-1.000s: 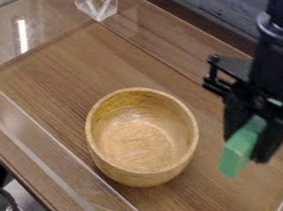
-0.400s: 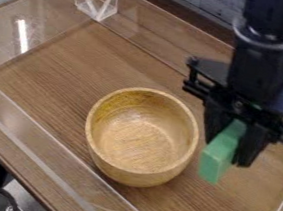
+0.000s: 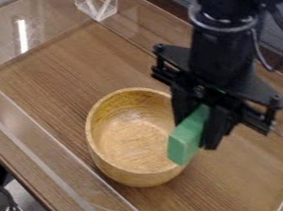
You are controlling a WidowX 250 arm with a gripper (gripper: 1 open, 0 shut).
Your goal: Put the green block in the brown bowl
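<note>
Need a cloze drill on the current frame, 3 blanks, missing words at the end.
The robot's black fingers are closed on a light green ____.
The round tan bowl is made of ____.
A small clear wire-like holder stands near the ____ edge of the view.

Missing words: block; wood; top

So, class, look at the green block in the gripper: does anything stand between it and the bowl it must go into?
Nothing visible does. The gripper holds the block at the right side of the bowl, overlapping it in this view. How high above it cannot be told.
</note>
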